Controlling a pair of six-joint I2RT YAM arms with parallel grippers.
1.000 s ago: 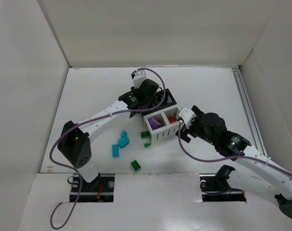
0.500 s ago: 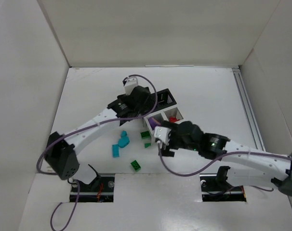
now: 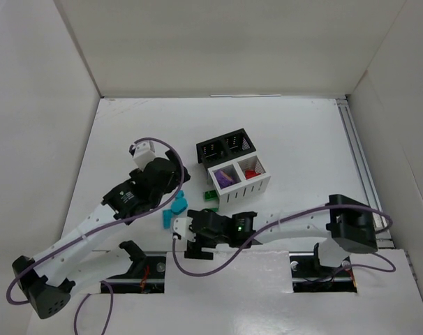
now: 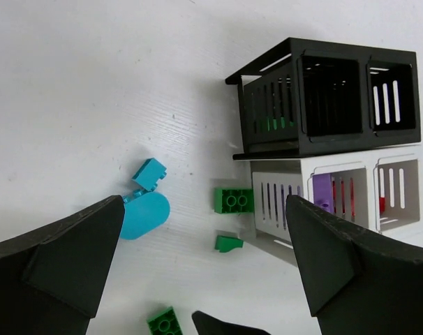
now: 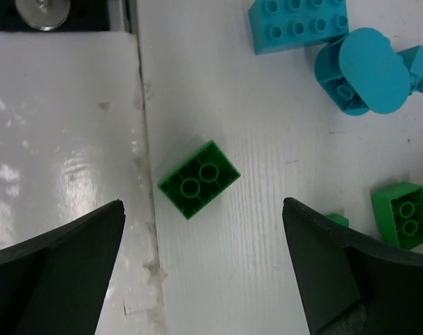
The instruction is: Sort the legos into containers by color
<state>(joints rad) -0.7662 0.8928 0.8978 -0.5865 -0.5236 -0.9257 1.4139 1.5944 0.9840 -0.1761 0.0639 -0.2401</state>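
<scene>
The containers stand side by side: a black bin [image 3: 226,146] [image 4: 323,98] with a green lego showing through its slots, and a white bin [image 3: 239,180] [image 4: 337,202] holding purple [image 4: 323,192] and red legos. Teal legos [image 3: 175,208] [image 4: 145,209] [image 5: 365,70] lie left of the bins, near a green brick [image 4: 233,200] and a small green piece [image 4: 229,243]. My left gripper [image 3: 175,180] [image 4: 204,209] hangs open above them, holding nothing. Open too, my right gripper [image 3: 186,232] [image 5: 203,206] hovers over another green brick [image 5: 199,179], fingers on either side of it.
The raised white ledge [image 5: 65,139] at the near edge lies right beside the green brick under my right gripper. White walls enclose the table on three sides. A metal rail [image 3: 358,160] runs along the right side.
My left gripper opened and drew back from the black bin toward the left. My right arm swung from beside the white bin down to the green brick at the near edge.
</scene>
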